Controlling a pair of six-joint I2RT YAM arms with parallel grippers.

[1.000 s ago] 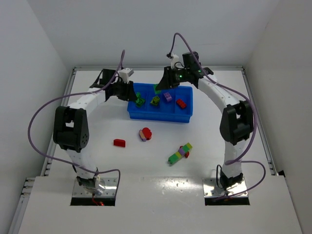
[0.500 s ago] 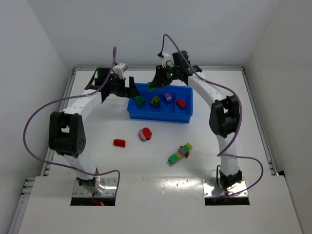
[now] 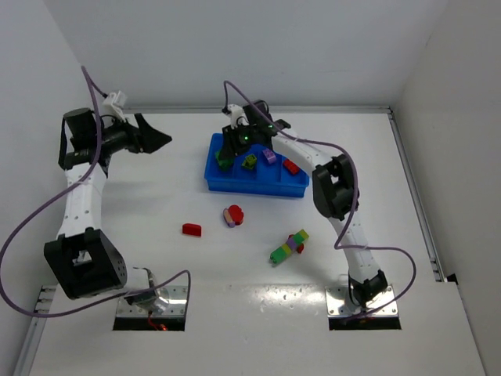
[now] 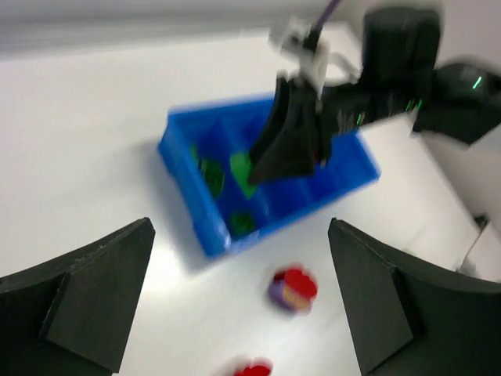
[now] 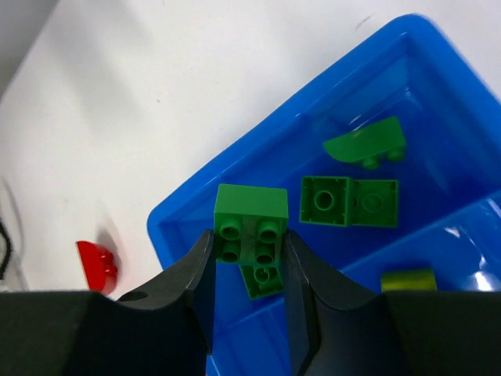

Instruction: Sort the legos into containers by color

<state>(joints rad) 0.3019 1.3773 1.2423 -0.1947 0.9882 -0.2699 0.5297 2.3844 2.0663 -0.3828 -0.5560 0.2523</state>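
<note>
Right hand point(image 5: 248, 244): clamped narrow on a green brick point(image 5: 250, 210), held above the leftmost compartment of the blue tray point(image 5: 182, 213).
Left hand point(image 3: 155, 139): jaws spread wide and empty, raised well to the left of the tray.
Leftmost compartment: a two-stud green brick point(image 5: 350, 201) and a curved green piece point(image 5: 365, 143) already lay there; a yellow-green brick point(image 5: 409, 280) sat in the next one.
Risk: the green brick could bounce over the low wall onto the counter point(image 3: 156, 204), or hop the divider into the yellow-green compartment.
Cause: it hung near the compartment's outer corner, not its middle, and above the floor, so a drop from there would likely land on the wall or on other bricks.
Unsorted: a red brick point(image 3: 192, 229), a red-and-purple stack point(image 3: 233, 215) and a multicolour stack point(image 3: 289, 245) lay on the counter.
Change: a second earlier the left hand was nearly closed at the tray's left end; it had since opened and swung away. The right hand had moved from the tray's far rim to the left compartment.
</note>
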